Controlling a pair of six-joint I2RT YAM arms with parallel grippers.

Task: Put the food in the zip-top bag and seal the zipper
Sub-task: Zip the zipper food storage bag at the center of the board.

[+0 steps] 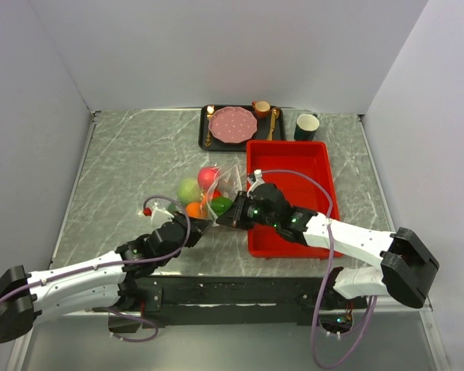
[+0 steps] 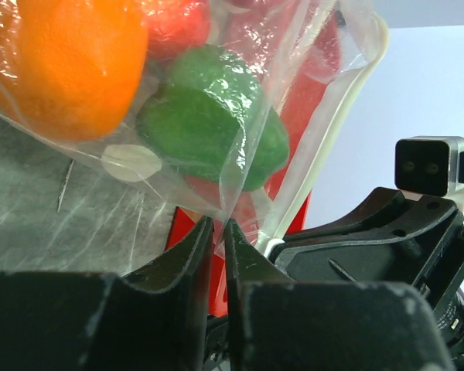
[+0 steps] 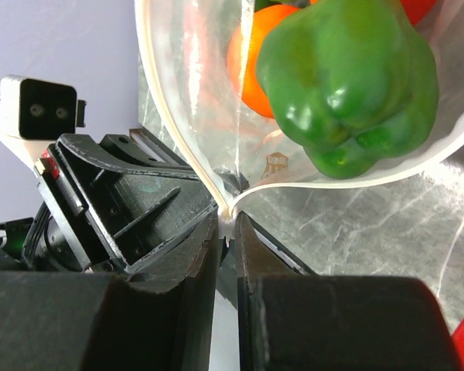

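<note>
Right wrist view shows my right gripper (image 3: pixel 226 222) pinched shut on the zipper (image 3: pixel 219 199) where the white strip bends; the pepper (image 3: pixel 348 85) and orange (image 3: pixel 247 66) lie inside the bag (image 3: pixel 201 62) above it; left wrist view shows my left gripper (image 2: pixel 217 226) closed on the bag's clear film beside that strip; the top view shows the grey marble table (image 1: pixel 131 170), pale walls (image 1: pixel 216 46), the bag just left of the red tray (image 1: pixel 294 158) my right arm crosses, and a pink plate (image 1: pixel 233 125) beyond.

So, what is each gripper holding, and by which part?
Both hold the zip-top bag: left gripper pinches clear film beside the zipper, right gripper pinches the zipper itself.
</note>
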